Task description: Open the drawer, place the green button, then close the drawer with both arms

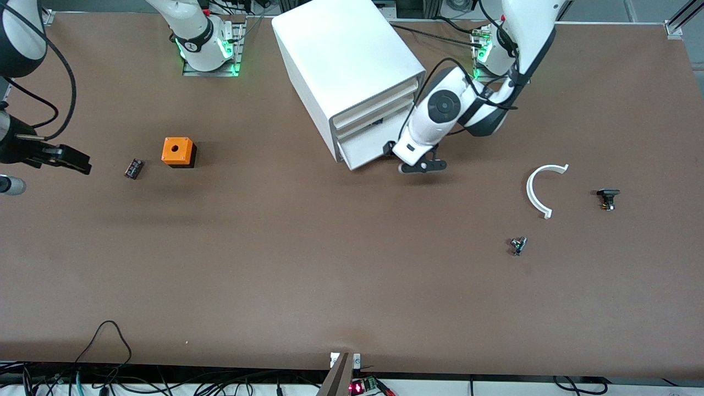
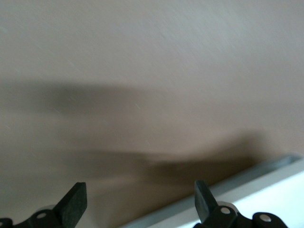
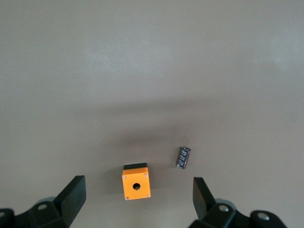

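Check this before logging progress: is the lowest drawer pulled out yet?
Yes: the lowest drawer sticks partly out of the cabinet, with the left hand empty beside it.

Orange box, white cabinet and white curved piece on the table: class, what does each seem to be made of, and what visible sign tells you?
Orange box: likely moulded plastic, matte, even colour, black base, screws at the corners.
White cabinet: probably plastic or painted metal, smooth, slightly glossy flat panels; cannot tell which.
White curved piece: seemingly rigid plastic, thin, uniform white.

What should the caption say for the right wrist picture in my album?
Open right gripper hovers over the brown table, with an orange box and small dark cylinder below.
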`<state>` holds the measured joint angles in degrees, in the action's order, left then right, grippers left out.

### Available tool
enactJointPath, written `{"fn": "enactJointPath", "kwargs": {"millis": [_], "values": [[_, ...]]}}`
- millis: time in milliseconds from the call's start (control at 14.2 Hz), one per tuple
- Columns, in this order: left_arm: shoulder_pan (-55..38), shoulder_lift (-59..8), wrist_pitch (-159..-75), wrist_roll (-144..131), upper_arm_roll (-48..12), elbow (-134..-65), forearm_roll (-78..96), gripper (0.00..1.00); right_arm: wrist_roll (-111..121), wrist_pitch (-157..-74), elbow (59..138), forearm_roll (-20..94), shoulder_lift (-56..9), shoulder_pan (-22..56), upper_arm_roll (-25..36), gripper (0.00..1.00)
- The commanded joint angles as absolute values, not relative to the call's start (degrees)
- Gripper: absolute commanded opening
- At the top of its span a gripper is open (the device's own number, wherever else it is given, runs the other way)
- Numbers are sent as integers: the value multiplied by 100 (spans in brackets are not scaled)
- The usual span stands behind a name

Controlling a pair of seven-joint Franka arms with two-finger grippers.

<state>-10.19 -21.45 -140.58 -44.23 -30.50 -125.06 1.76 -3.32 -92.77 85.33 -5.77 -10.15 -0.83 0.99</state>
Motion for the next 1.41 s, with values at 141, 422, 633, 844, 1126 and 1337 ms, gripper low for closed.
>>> {"fn": "enactJointPath", "kwargs": {"millis": [141, 422, 633, 844, 1126, 1337], "values": [[-1011, -1846, -13809, -4386, -3217, -12700, 255, 100, -211, -9255, 8789, -519, -817, 176, 334, 100], [-601, -1400, -13781, -4377, -3182, -12552, 246, 100, -281, -9586, 9348, -519, -459, 185, 325, 100], [297, -635, -13729, -4386, -3059, -12270, 246, 100, -229, -10098, 10308, -510, 219, 176, 404, 100], [404, 121, -12801, -4290, -2489, -12104, 246, 100, -229, -10055, 10248, -458, 150, 158, 465, 100], [404, 369, -10412, -2572, -1734, -10621, 176, 100, -176, -10072, 10169, -263, 97, 176, 554, 100], [404, 378, -9809, -1943, -1039, -9933, 150, 100, -123, -10063, 10134, -290, 97, 193, 536, 100]]}}
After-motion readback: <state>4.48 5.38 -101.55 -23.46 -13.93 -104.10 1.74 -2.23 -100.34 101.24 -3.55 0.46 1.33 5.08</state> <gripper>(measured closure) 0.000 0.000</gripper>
